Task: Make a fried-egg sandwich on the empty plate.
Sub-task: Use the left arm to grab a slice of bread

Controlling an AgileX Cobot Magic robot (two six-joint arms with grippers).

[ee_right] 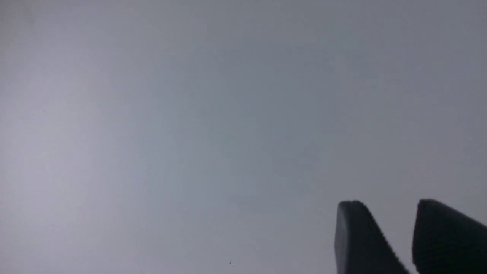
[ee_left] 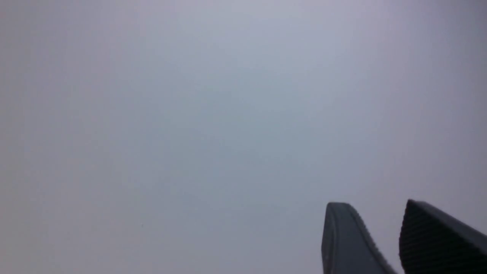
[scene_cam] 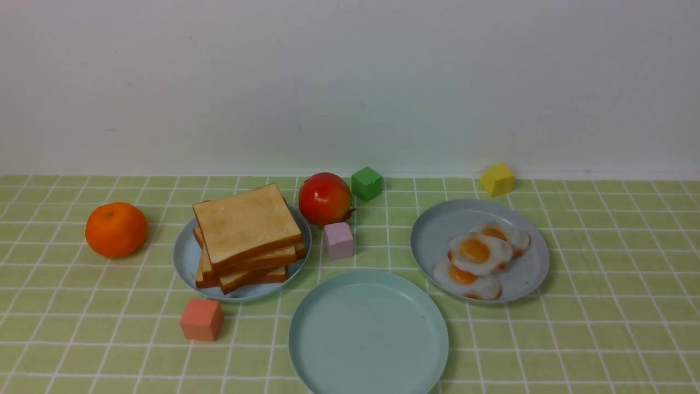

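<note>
Kickoff: moving out of front view with left gripper (ee_left: 376, 207) and right gripper (ee_right: 391, 205) both spread and empty, needing a slice off toast stack (scene_cam: 246, 224) at 10 o'clock onto bare plate (scene_cam: 369, 334) at 6, then fried egg (scene_cam: 476, 251) from 2.

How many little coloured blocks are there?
4: green block beside the red fruit, lilac block in front of it, yellow block by the wall, salmon block left of the mint plate.
</note>
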